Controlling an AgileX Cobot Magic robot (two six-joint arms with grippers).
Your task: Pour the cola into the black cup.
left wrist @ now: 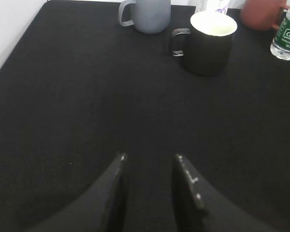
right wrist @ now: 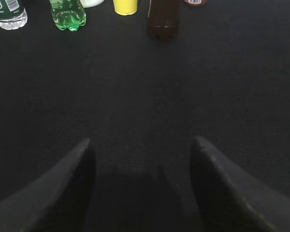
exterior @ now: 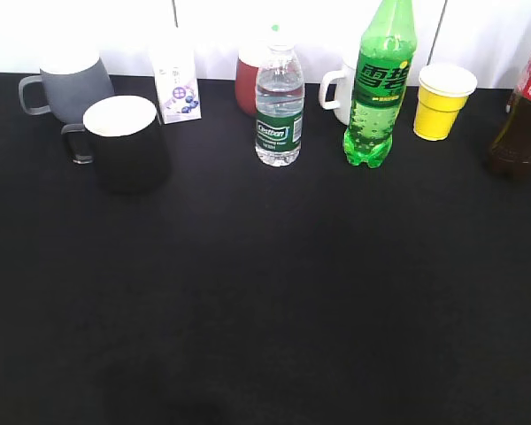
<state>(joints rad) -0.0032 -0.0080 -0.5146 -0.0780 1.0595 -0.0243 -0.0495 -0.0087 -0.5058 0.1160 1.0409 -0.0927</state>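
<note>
Cola (right wrist: 163,19) upright at far right of the row, right of the yellow cup (exterior: 442,99), straight ahead of the wide-open, empty right gripper (right wrist: 142,159) (nearer arm); left gripper (left wrist: 150,166) part-open, empty, facing black cup (left wrist: 209,42).

- Cola (exterior: 522,119) cut by the exterior view's right edge; only its dark base (right wrist: 163,19) in the right wrist view.
- Red mug (exterior: 248,84) and white mug (exterior: 338,91) half hidden behind bottles.
- Carton (exterior: 177,84) lettering too small to read.
</note>
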